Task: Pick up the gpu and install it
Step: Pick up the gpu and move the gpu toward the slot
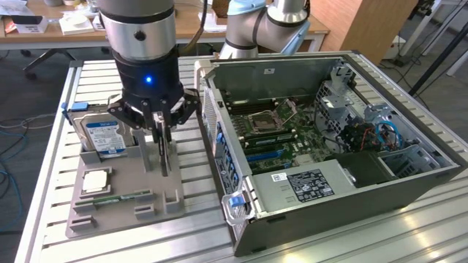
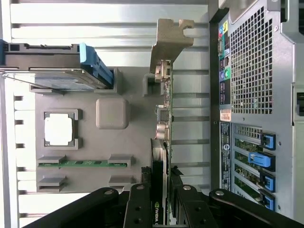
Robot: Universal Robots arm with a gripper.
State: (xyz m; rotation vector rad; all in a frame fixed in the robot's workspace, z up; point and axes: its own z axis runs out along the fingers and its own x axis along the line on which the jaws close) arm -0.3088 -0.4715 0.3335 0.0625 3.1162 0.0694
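The gpu (image 1: 164,158) is held on its edge above the grey holder tray (image 1: 124,178), a thin card with a silver end bracket (image 2: 171,40). My gripper (image 1: 162,134) hangs straight down over it and is shut on the gpu (image 2: 161,123), with one finger on each face near the card's end away from the bracket. In the wrist view the gripper (image 2: 160,204) clasps the black cooler side and the green board side. The card's lower edge has left the tray's slot.
The open computer case (image 1: 329,137) lies at the exterior view's right, beside the tray, with its motherboard slots (image 1: 267,156) exposed. A hard drive (image 1: 106,134), a processor (image 1: 95,181) and a memory stick (image 1: 113,198) share the tray. A second arm stands behind the case.
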